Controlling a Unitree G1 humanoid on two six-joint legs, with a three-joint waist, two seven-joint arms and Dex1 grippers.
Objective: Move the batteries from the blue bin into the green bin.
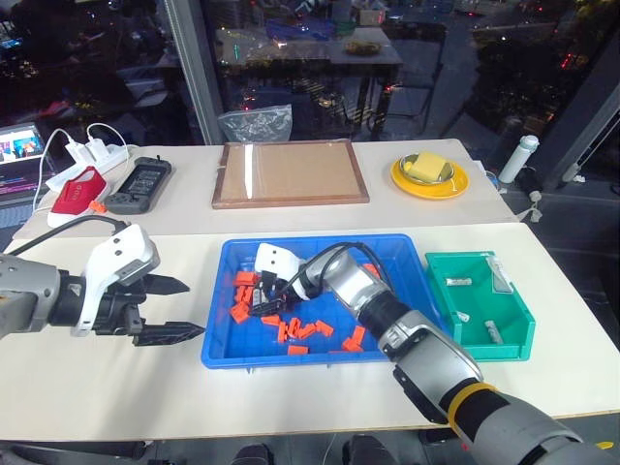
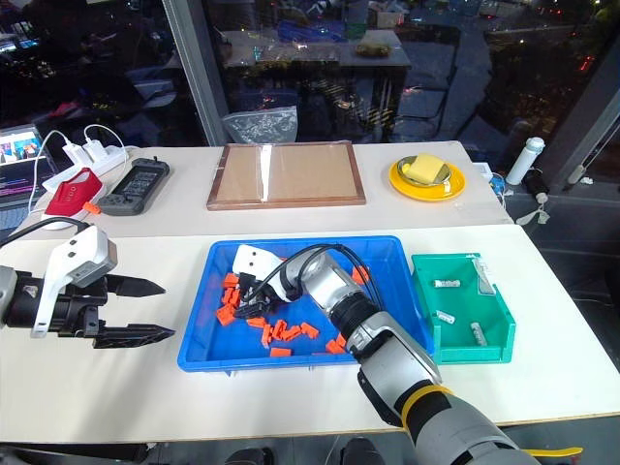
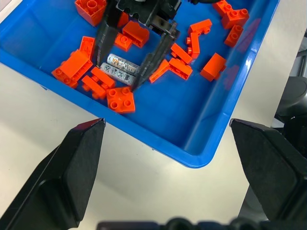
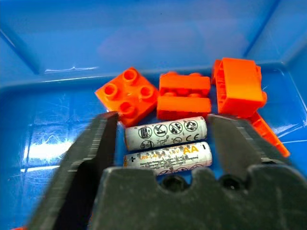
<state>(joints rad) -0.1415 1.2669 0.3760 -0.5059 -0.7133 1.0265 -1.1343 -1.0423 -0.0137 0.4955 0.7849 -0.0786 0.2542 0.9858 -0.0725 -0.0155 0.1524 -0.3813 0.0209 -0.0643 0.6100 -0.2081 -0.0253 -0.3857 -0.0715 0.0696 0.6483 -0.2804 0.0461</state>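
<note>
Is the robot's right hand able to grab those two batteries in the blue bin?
Probably yes. The right gripper has a finger on each side of the two batteries in the blue bin. Orange blocks sit close but not between the fingers.

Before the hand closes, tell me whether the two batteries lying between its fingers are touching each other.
Touching. In the right wrist view the two batteries lie side by side between the right hand's fingers, their long sides pressed together with no blue bin floor showing between them.
</note>
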